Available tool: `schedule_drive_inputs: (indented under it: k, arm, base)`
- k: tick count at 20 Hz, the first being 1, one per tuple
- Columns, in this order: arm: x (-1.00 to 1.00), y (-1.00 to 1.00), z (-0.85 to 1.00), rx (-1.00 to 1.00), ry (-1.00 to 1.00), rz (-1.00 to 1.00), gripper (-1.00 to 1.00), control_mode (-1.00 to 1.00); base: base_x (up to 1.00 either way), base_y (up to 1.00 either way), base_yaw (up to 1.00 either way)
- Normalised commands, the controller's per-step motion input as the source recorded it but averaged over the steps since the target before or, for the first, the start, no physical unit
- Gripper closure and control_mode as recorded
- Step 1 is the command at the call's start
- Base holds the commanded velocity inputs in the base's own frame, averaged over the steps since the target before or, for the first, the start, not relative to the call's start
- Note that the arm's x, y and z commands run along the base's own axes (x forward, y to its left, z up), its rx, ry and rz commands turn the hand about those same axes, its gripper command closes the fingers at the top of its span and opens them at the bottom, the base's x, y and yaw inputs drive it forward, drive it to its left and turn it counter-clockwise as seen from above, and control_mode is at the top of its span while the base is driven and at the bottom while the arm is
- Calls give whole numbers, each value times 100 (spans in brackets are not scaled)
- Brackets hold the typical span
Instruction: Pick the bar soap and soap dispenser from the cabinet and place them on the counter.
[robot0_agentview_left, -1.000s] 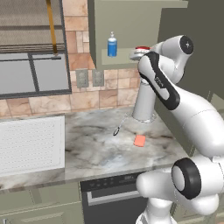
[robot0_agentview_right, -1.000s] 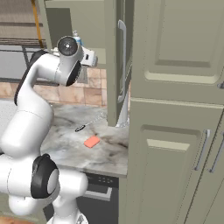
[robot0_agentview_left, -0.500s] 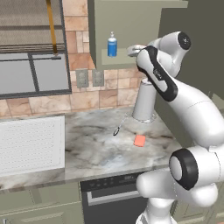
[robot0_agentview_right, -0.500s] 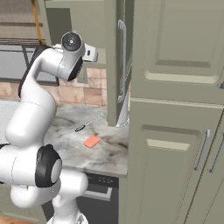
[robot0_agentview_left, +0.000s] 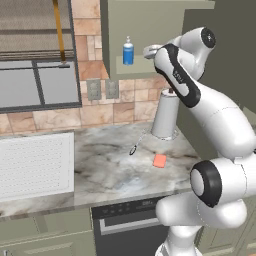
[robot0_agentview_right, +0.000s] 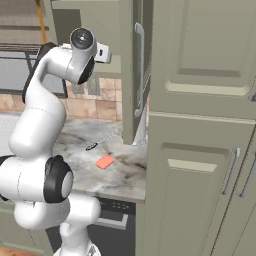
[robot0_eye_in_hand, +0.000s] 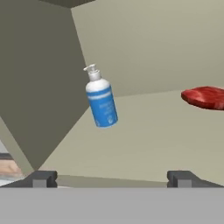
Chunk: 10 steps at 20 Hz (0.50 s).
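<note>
The blue soap dispenser (robot0_agentview_left: 128, 51) with its white pump stands upright on the inner shelf (robot0_agentview_left: 140, 63) of the open sage-green cabinet (robot0_agentview_right: 131, 75). My gripper (robot0_agentview_left: 149, 50) hovers at shelf height just right of the bottle, apart from it. In the hand view the soap dispenser (robot0_eye_in_hand: 101, 103) sits ahead and slightly left, and my gripper (robot0_eye_in_hand: 111, 179) is open, with nothing between its dark fingertips (robot0_eye_in_hand: 41, 178). The coral-pink bar soap (robot0_agentview_left: 159, 160) lies flat on the marble counter (robot0_agentview_left: 100, 165). It also shows near the counter's front as bar soap (robot0_agentview_right: 105, 162).
A dark red flat disc (robot0_eye_in_hand: 205, 97) lies on the shelf right of the dispenser. A white paper-towel roll (robot0_agentview_left: 165, 116) stands on the counter below the cabinet. A small dark utensil (robot0_agentview_left: 135, 145) lies beside it. A white perforated panel (robot0_agentview_left: 35, 165) covers the counter's left. The cabinet door (robot0_agentview_right: 141, 70) stands open.
The hand has shifted a little up and left along the shelf, closer to the soap dispenser. The bar soap and the bottle have stayed put, and the jaws have stayed wide.
</note>
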Motion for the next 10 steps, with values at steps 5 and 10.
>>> schedule_drive_inputs:
  k: [5, 10]
  arm:
    - [16, 10, 0, -3, 0, 2, -100, -100]
    - [18, 10, 0, -3, -1, 2, -100, -100]
  base:
    - [0, 0, 0]
    - [0, 0, 0]
